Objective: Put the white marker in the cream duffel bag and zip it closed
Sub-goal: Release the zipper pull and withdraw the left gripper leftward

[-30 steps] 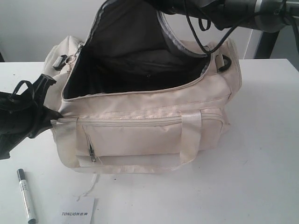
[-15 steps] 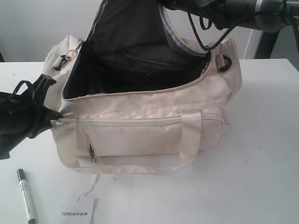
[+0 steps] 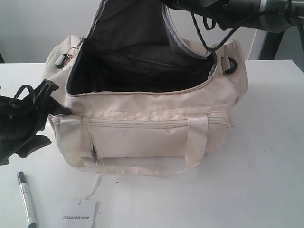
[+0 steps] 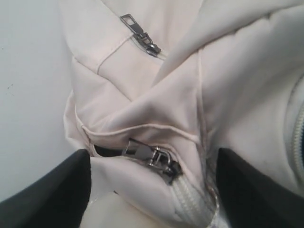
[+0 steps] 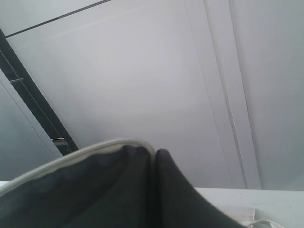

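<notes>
Right pincer (image 5: 153, 159) on wide-open cream bag (image 3: 142, 137)

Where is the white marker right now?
Exterior view, lower left: the white marker lies on the table in front of the left end of the cream duffel bag, just left of the TONLION card.

bag (image 3: 142, 137): cream, upright, top flap raised, dark lining showing.
marker (image 3: 27, 199): white-grey, dark cap, lies flat, outside bag, off its front-left corner.

We lose the white marker (image 3: 26, 197)'s end below the frame, its print too small to read, the card (image 3: 79, 214) cropped likewise, the cream duffel bag (image 3: 142, 102)'s flap cut off overhead
</notes>
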Controlling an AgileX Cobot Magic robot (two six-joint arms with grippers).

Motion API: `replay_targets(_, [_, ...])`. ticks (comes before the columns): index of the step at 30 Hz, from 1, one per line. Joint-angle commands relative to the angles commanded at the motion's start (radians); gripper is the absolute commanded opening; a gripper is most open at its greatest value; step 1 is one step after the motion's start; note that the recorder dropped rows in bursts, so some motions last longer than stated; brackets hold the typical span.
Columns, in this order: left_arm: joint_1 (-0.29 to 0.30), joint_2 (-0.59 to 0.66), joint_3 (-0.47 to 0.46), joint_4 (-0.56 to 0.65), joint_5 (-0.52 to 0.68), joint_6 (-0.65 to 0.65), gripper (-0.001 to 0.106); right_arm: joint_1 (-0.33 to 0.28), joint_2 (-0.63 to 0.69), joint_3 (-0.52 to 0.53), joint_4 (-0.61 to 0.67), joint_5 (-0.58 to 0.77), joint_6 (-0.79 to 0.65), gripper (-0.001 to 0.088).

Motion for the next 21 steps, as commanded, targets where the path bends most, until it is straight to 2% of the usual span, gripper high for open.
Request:
replay_targets(4, [0.000,-0.045,0.000,0.000,-0.008,0.064,0.075,0.000,0.000,0.000,0.000,0.000,0.000,0.0000])
replay_targets(11, [0.000,-0.142,0.000,0.011,-0.022,0.273,0.075,0.000,0.000,0.000,0.000,0.000,0.000,0.0000])
replay_targets(16, [0.000,-0.207,0.000,0.094,-0.063,0.461,0.075,0.000,0.000,0.000,0.000,0.000,0.000,0.0000])
replay_targets(18, [0.000,-0.226,0.000,0.131,-0.077,0.549,0.072,0.000,0.000,0.000,0.000,0.000,0.000,0.0000])
replay_targets(21, [0.000,-0.255,0.000,0.157,-0.097,0.707,0.059,0.000,0.000,0.000,0.000,0.000,0.000,0.0000])
